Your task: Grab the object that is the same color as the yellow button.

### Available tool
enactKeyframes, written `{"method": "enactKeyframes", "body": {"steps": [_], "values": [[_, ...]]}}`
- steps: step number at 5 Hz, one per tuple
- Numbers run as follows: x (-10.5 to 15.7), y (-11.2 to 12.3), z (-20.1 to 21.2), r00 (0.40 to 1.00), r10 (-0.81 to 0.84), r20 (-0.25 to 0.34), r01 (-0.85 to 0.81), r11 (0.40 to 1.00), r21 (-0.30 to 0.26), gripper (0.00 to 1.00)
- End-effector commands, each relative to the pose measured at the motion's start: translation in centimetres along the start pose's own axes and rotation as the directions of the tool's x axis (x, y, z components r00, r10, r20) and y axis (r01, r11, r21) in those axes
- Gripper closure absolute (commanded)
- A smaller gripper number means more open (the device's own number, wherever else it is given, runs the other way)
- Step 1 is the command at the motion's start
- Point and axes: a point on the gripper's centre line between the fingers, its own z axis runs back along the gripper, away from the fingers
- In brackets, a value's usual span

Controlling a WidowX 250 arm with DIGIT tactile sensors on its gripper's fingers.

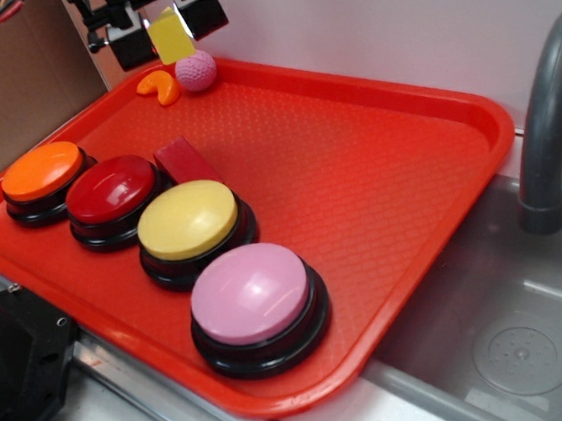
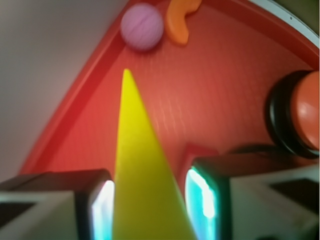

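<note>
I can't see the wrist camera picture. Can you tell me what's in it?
A yellow wedge is pinched between the gripper fingers, held above a red tray. A pink ball and an orange crescent lie at the tray's far edge.

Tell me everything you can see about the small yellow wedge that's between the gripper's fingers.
The small yellow wedge is a solid, matte, plastic-looking piece shaped like a cheese slice. The gripper holds it lifted clear above the red plastic tray's far corner, over the pink textured ball and orange crescent piece. In the wrist view its broad end sits between the fingers and it tapers to a point. Nothing else touches it.
</note>
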Motion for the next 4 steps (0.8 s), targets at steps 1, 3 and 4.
{"method": "enactKeyframes", "body": {"steps": [1,3,4], "values": [[-4.1,0.7,9.6,0.940,-0.342,0.023,0.341,0.926,-0.160,1.00],[-4.8,0.6,11.4,0.903,-0.429,0.026,0.428,0.893,-0.138,1.00],[-4.2,0.4,10.6,0.905,-0.426,0.016,0.424,0.895,-0.139,1.00]]}}
